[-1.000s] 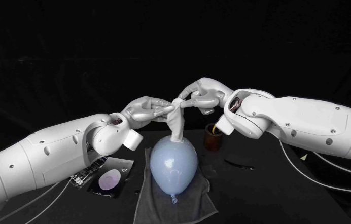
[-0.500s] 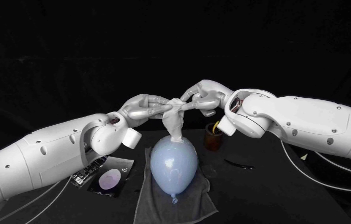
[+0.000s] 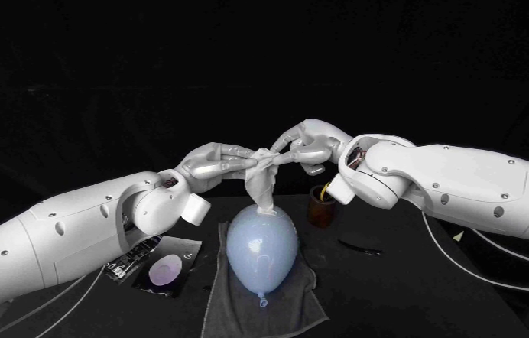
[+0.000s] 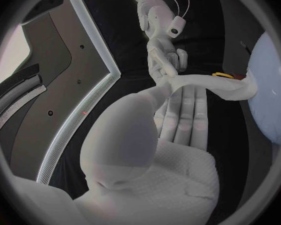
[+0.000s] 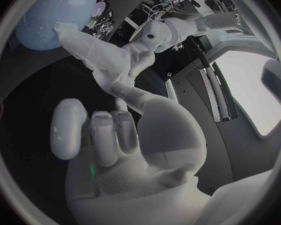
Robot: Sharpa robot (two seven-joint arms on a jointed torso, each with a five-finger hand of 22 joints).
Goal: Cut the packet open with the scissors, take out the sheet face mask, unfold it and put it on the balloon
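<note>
Balloon (image 3: pixel 262 250): lies on the cloth (image 3: pixel 232 307) mid-table (image 3: pixel 441 292), knot toward me. It is round and light, so I judge a sideways drag from the mask (image 3: pixel 262 185) could roll it off.
Left hand (image 3: pixel 221 166): clamped on the mask's top end.
Right hand (image 3: pixel 309 143): pinching that same end, close against my left. If I pull apart on the wrong fold, the sheet may tear or slip free.
Mask: a twisted, bunched strip hanging from both hands, its lower end touching the balloon's far end. Not yet unfolded, it could cling to itself.
Packet (image 3: pixel 165 269): left of the balloon, apart, no obstacle.
Cup (image 3: pixel 321 209): just right of the balloon, under my right arm. A low sweep could knock it.
Dark tool (image 3: pixel 361 248): on the table right of the cloth. I cannot tell if it is the scissors.
</note>
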